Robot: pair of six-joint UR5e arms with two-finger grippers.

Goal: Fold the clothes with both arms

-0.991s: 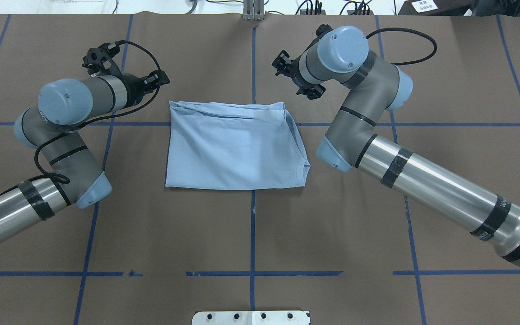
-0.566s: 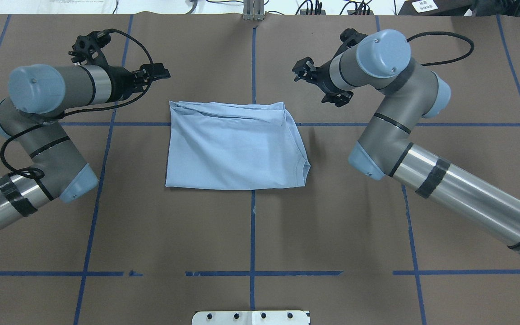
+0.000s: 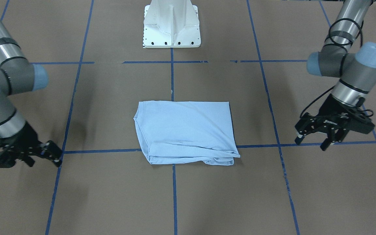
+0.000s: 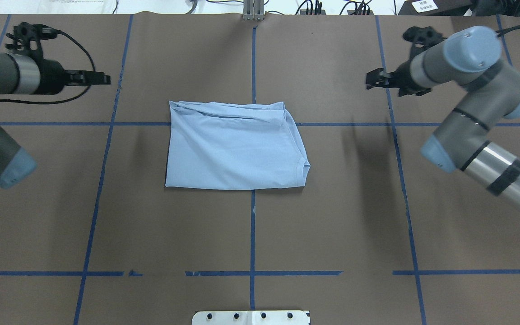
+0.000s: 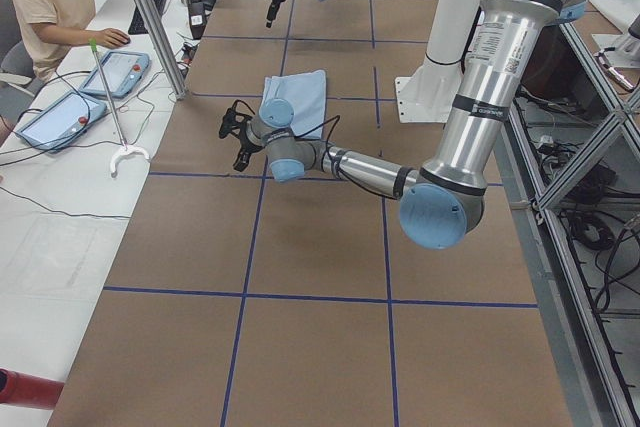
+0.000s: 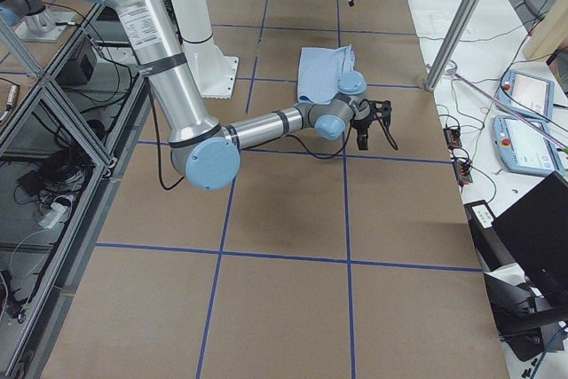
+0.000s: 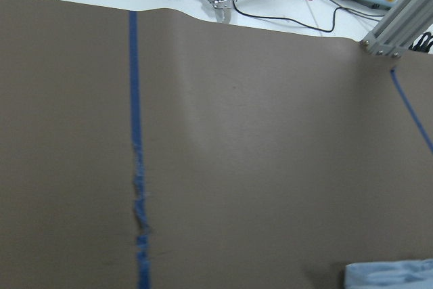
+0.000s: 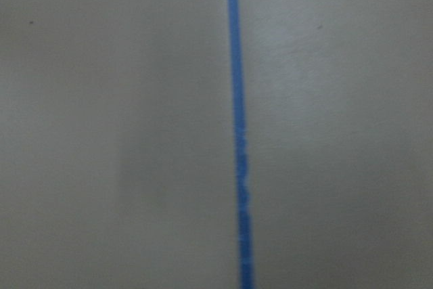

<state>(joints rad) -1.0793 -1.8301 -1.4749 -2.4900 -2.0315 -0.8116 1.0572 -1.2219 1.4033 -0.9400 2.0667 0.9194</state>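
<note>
- Brown paper with a blue tape grid covers the table [image 4: 332, 225], and the shirt [image 4: 235, 146] lies at its middle, straddling the centre tape line, so each arm has an equal reach to it
- You'll see the shirt is already folded into a rough rectangle, flat on the paper, with nothing touching it
- Only plain folded cloth shows at the near corner on the robot's right, and the stacked layers show along the far edge; the print is not visible, probably folded inside
- Your left gripper [image 3: 309, 145] hangs above the table well off to the shirt's left, jaws spread and empty
- Your right gripper [image 3: 44, 163] hangs well off to the other side, also holding nothing; its fingers look parted in the front view, though it is less clear there
- Both point roughly inward at the shirt, level with its far edge, a stance that leaves the cloth unshadowed and lets you check the fold
- Only a corner of the shirt shows at the bottom of the left wrist view; the right wrist view shows just paper and tape
- I'd judge the folding nearly or fully done; if you want another fold, the far corners are the closest to each gripper
</note>
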